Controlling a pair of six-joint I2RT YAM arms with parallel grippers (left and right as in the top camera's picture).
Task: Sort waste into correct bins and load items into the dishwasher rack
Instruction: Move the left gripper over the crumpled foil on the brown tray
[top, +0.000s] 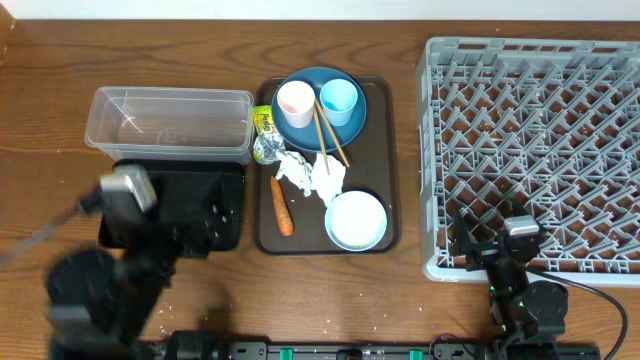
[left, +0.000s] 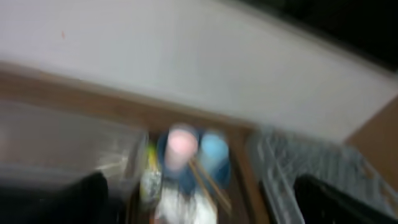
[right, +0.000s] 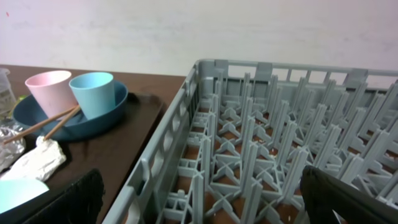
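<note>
On the brown serving tray (top: 388, 190), a blue plate (top: 310, 125) carries a pink cup (top: 295, 100), a light blue cup (top: 338, 97) and chopsticks (top: 331, 137). Below them lie the yellow-green wrapper (top: 265, 121), foil (top: 268, 149), white paper (top: 304, 172), carrot (top: 282, 206) and white bowl (top: 355, 220). My left gripper (top: 190, 220), motion-blurred, hovers open over the black tray (top: 225, 180), facing the cups (left: 182, 142). My right gripper (top: 490, 240) stands open and empty at the front left corner of the grey rack (top: 540, 140), its fingers (right: 68, 199) both over the rack, inside the rim.
The clear tub (top: 170, 120) sits behind the black tray. A few white specks show over the black tray near the left arm. The rack's upright pegs (right: 249, 137) rise right in front of the right gripper.
</note>
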